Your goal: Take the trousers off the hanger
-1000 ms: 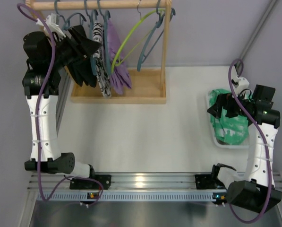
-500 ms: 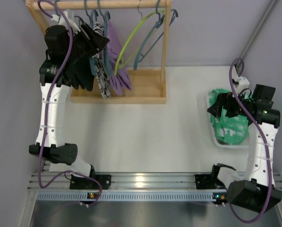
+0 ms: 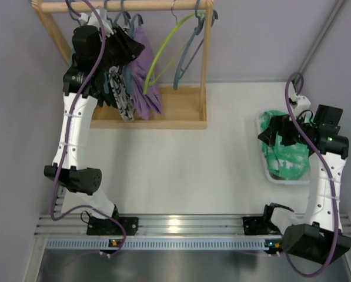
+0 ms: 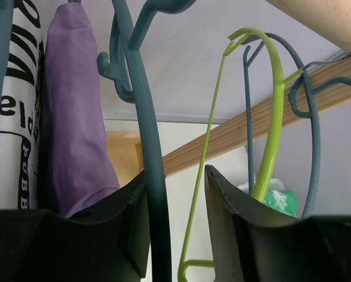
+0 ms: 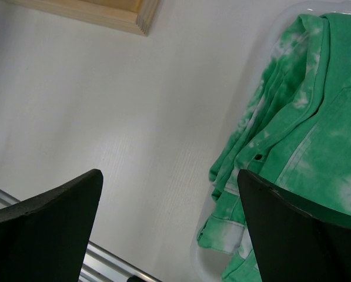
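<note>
You're reaching the left arm (image 3: 75, 135) high into the upper left of the top view, putting the left jaws in among the hangers on the wooden rack (image 3: 175, 114). In the wrist view the left jaws are standing partly spread around the stem of a teal hanger (image 4: 144, 129). The stem is lying against the picture-left jaw with a gap showing on the other side, so nothing is being pinched yet. All the trousers are hanging from the rail (image 3: 134, 6): purple trousers (image 3: 147, 82) just beside the jaws, printed trousers (image 3: 124, 103) next to those, and black trousers (image 3: 106, 98) furthest left, mostly hiding behind the arm. It looks like you're going for the hanger rather than the cloth, probably to steady or lift it so a pair can slide off. I can't tell which pair that hanger is carrying. The lime hanger (image 4: 269, 123) is hanging bare toward upper centre, close enough that snagging is a risk. The right jaws are gaping wide and holding nothing, hovering at the right of the frame over the green mottled cloth (image 5: 298, 111) in its white bin (image 3: 268, 175) on the bench (image 5: 104, 117), likely parked clear of the rack. The task is looking barely begun, with no pair off.
</note>
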`<action>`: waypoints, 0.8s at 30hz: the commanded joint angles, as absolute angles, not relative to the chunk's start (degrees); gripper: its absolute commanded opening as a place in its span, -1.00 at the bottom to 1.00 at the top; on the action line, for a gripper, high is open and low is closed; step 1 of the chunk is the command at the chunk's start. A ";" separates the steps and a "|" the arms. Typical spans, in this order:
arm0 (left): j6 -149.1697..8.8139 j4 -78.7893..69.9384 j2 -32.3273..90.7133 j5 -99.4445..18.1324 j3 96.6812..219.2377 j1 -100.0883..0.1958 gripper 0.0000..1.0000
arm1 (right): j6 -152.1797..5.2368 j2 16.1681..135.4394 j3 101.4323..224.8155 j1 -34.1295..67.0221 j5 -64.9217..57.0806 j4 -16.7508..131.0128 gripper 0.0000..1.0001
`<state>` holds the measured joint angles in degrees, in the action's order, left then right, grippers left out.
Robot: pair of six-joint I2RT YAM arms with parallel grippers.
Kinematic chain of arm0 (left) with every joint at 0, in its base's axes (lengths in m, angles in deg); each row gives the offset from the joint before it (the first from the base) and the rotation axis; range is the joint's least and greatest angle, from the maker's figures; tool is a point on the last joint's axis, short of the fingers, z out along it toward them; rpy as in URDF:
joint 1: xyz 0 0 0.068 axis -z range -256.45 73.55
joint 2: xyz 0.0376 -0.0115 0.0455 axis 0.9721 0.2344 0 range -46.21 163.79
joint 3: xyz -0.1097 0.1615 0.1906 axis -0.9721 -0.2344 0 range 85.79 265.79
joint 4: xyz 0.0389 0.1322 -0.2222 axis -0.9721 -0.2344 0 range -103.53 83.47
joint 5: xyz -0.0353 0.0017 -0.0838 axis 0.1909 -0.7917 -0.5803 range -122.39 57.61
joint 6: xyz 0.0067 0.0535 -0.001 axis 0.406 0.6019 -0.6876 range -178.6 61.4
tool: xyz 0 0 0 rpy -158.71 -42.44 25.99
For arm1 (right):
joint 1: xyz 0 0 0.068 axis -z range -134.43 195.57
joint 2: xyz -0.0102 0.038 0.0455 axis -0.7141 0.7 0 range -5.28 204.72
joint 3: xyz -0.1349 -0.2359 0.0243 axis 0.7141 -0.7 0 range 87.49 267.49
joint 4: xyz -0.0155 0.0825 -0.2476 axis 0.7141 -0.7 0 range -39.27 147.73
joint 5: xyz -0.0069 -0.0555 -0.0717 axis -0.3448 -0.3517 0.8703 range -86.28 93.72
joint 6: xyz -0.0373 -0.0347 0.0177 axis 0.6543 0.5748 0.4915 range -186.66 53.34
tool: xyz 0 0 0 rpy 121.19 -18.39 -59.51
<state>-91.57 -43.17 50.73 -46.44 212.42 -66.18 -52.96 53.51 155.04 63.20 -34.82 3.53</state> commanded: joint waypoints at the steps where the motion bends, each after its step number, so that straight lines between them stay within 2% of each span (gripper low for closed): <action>1: -91.91 -38.35 51.78 -46.37 215.16 -65.99 -0.13 | -52.77 53.08 156.40 62.54 -34.78 5.61 0.99; 6: -91.47 -37.73 53.19 -44.97 216.66 -65.99 -0.33 | -52.68 52.73 155.78 62.54 -34.51 5.70 0.99; 9: -91.56 -37.73 53.54 -44.96 217.10 -65.99 -0.62 | -52.68 52.56 155.69 62.54 -34.42 5.70 0.99; 10: -91.56 -37.47 53.54 -45.22 217.27 -65.99 -0.77 | -52.68 52.56 155.69 62.62 -34.42 5.78 0.99; 13: -92.43 -35.89 52.93 -46.19 217.45 -65.99 -1.00 | -52.68 52.29 155.69 62.54 -34.42 6.04 0.99; 24: -94.90 -26.49 50.21 -44.61 221.67 -65.90 -1.00 | -53.03 51.85 155.43 62.54 -34.51 6.57 0.99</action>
